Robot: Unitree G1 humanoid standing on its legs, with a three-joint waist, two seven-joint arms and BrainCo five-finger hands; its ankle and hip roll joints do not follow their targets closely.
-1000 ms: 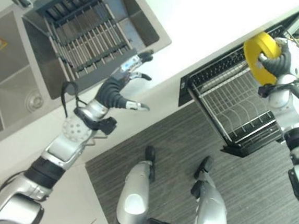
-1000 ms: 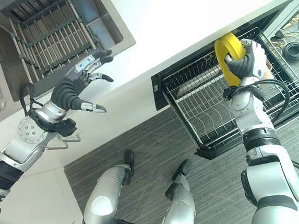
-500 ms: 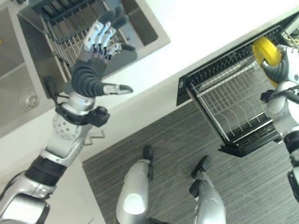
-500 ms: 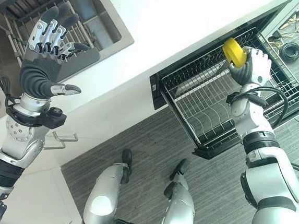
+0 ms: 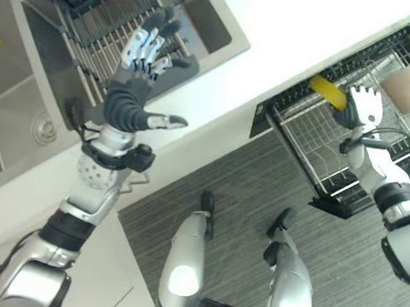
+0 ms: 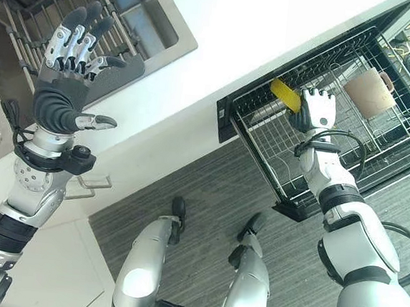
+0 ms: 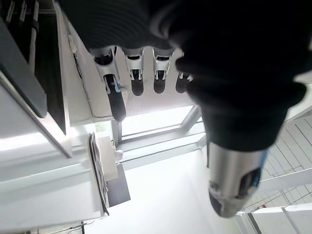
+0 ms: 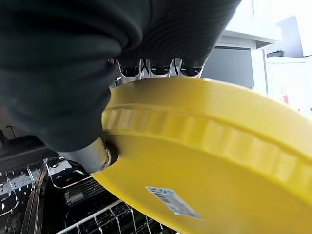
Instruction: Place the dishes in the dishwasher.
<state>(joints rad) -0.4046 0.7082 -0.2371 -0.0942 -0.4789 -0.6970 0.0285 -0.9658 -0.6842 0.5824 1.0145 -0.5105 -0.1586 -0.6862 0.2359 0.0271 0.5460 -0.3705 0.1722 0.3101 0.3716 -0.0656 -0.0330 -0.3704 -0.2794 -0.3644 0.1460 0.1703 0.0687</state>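
I have the yellow plate (image 6: 285,94) pinched in my right hand (image 6: 315,108), thumb on 1 face and fingers curled over the rim, as my right wrist view shows from close up. The plate sits over the pulled-out dishwasher rack (image 6: 289,177), at the rack's back corner nearest the white countertop (image 6: 223,33), and I cannot tell whether its lower edge is touching the wires yet.

What my next move turns on is how the plate lies against the rack. It is tilted, seen nearly edge-on from above, with its flat faces running roughly at right angles to the line of the counter's front edge. It lies on the counter side of my hand, so my palm is between it and the open part of the rack. I judge I need to bring it upright and line its edge with the gaps between the rack's wires before I let go; released at this slant, it could tip flat or slide.

A beige mug (image 6: 369,91) already lies on its side farther along the rack, well apart from the plate, so it should not be in my way.

My left hand (image 6: 69,77) is raised over the counter near the sink (image 6: 160,45), fingers straight and spread, holding nothing. It is far from the rack, so this placement falls to my right hand alone.
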